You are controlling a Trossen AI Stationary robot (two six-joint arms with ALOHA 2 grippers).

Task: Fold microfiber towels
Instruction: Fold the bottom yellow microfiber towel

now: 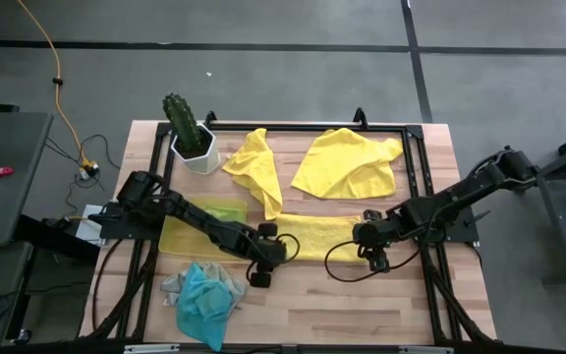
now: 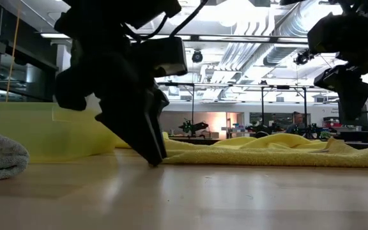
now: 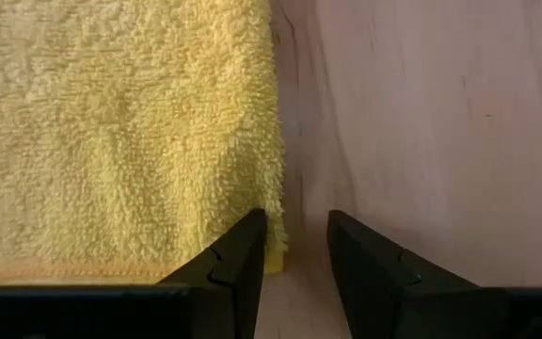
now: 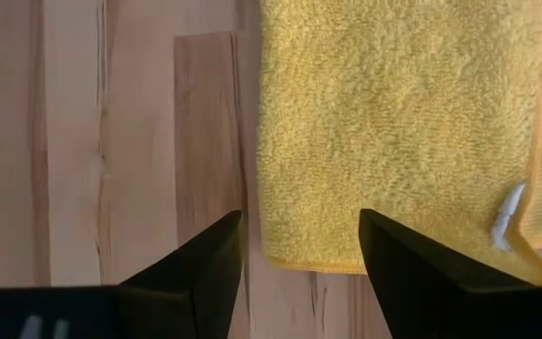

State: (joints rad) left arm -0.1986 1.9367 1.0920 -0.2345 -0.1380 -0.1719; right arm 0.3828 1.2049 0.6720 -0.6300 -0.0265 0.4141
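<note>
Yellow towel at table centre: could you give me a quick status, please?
Left gripper open at towel's corner. Right gripper open over opposite end. Yellow towel flat between them, unheld. Nothing in the way.

i see a light butcher-block table [image 1: 362, 295] inside a black frame. lying directly on it: a folded yellow towel [image 1: 312, 236] at centre, flat on the wood; a crumpled yellow towel [image 1: 347, 164] toward the far edge; a second, twisted yellow towel [image 1: 255, 169] just beside it; a translucent yellow tray [image 1: 202, 228] at my left; a heap of turquoise and grey towels [image 1: 202, 298] near the front edge; and a potted cactus [image 1: 189, 134] at the far left corner.
</note>
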